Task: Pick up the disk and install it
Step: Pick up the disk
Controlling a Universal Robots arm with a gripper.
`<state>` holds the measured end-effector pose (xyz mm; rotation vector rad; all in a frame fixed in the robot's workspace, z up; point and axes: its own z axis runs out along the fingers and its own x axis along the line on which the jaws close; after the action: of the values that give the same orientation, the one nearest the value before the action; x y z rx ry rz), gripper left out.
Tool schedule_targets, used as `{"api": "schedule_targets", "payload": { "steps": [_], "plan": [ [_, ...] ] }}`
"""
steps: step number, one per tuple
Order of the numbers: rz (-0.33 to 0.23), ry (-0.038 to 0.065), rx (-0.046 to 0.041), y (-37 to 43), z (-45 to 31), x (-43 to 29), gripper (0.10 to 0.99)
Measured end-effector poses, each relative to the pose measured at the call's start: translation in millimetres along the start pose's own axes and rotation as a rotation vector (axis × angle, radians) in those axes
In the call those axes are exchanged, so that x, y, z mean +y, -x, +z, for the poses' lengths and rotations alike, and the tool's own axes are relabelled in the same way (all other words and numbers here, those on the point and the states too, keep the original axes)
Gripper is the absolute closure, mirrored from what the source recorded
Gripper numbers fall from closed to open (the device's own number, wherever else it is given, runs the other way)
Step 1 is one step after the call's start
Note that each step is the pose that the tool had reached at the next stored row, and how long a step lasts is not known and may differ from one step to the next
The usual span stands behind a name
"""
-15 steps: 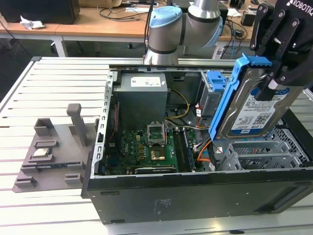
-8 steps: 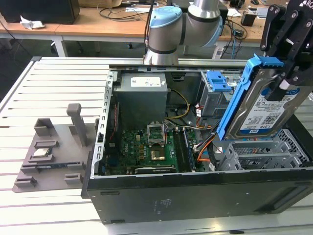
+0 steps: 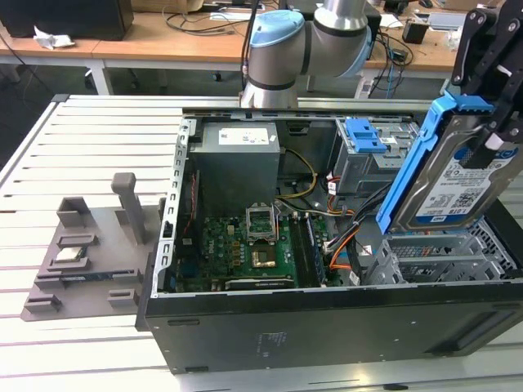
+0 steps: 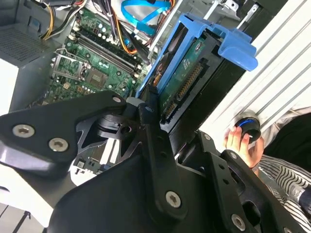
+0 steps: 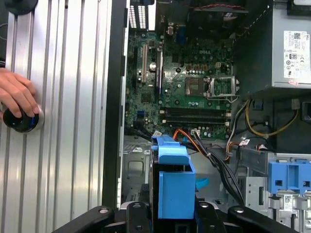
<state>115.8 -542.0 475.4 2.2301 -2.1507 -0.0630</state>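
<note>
Jaws clamped on disk (image 3: 454, 189), upper right of exterior view; long axis steeply tilted; grey drive bay (image 3: 358, 169) just left, lower.

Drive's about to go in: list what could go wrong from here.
The disk hangs tilted in the gripper above the case; it might slip. Loose cables near the drive bay could snag it. A hand rests on the table beside the case, perhaps in the arm's way.

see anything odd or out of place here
The disk hangs tilted in the claw over the open case, not seated. A person's hand rests on a round black knob beside the case.
</note>
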Motion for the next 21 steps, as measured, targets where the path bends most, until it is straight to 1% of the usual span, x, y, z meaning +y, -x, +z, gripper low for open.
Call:
{"api": "schedule_targets", "payload": {
  "steps": [2, 4, 11, 12, 15, 16, 20, 21],
  "plan": [
    [0.000, 0.000, 0.0000, -0.1, 0.0, -2.7, 0.722],
    [0.000, 0.000, 0.0000, -0.3, 0.0, -7.0, 0.722],
    [0.000, 0.001, 0.0000, -0.6, 0.0, -15.9, 0.722],
    [0.000, 0.001, 0.0000, -0.7, 0.0, -19.2, 0.722],
    [0.000, 0.001, -0.0001, -0.8, 0.7, -24.2, 0.722],
    [0.000, 0.001, 0.0002, -0.9, 1.5, -24.3, 0.722],
    [0.003, 0.002, -0.0002, -1.0, 11.1, -27.3, 0.722],
    [0.003, 0.002, -0.0003, -1.2, 12.1, -27.8, 0.722]
  ]
}}
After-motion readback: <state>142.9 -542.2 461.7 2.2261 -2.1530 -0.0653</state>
